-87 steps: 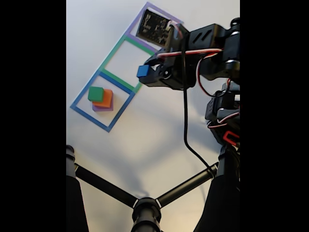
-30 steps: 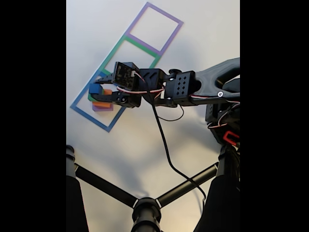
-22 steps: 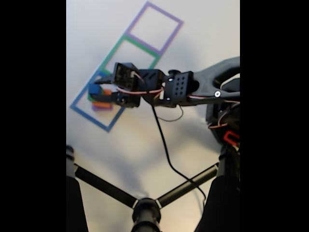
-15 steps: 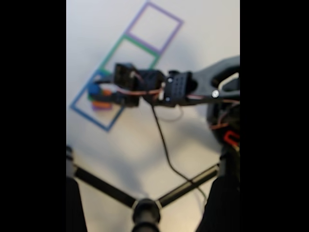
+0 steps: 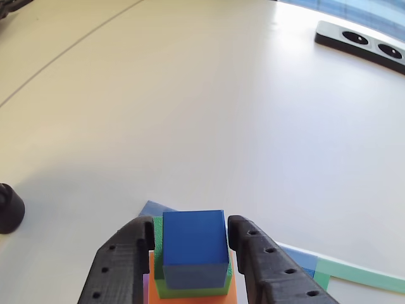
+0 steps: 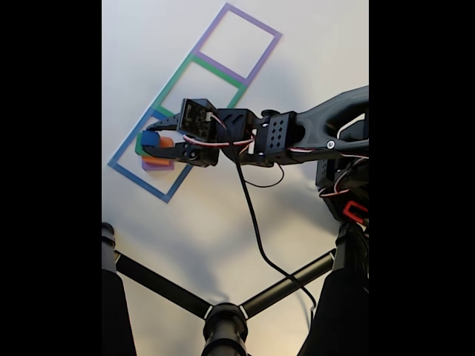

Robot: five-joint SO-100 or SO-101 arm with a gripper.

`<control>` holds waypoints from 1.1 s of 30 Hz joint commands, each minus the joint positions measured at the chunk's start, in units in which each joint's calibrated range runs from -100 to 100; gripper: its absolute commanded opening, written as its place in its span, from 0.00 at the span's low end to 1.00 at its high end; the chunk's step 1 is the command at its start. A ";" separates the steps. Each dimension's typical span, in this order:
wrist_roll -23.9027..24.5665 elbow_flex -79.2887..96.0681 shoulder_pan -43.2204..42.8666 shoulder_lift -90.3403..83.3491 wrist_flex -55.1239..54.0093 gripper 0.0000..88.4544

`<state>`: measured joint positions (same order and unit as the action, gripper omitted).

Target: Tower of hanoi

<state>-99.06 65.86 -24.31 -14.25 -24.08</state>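
Observation:
The tower of hanoi stands inside the blue tape square [image 6: 138, 173]. A small blue cube [image 5: 193, 246] [image 6: 149, 138] rests on the green block [image 5: 190, 292], over the orange block [image 5: 233, 286] [image 6: 157, 159] and the purple block [image 6: 153, 167], of which a sliver shows. My gripper [image 5: 190, 231] [image 6: 154, 139] straddles the blue cube. The right finger [image 5: 253, 253] lies against the cube's side, while a narrow strip of green shows between the left finger [image 5: 130, 253] and the cube. The jaws stand slightly open.
Green [image 6: 172, 80] and purple [image 6: 261, 53] tape squares continue up and right of the stack. A power strip [image 5: 361, 41] lies at the far right, and a black round object [image 5: 9, 209] at the left edge. Black stand legs [image 6: 223, 319] and a cable [image 6: 256, 230] cross the foreground.
My arm swung from above the green square down-left to the stack, carrying the blue cube. The cube now sits on the green block, with a gap at one finger.

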 commanded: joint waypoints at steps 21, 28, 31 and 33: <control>-0.94 -4.85 0.41 -9.55 5.91 0.31; -0.94 -9.30 1.02 -16.44 16.84 0.32; -0.94 -11.57 1.78 -21.25 25.82 0.26; -0.94 -13.93 2.47 -24.21 33.19 0.22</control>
<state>-100.00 57.61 -23.61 -30.90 -1.99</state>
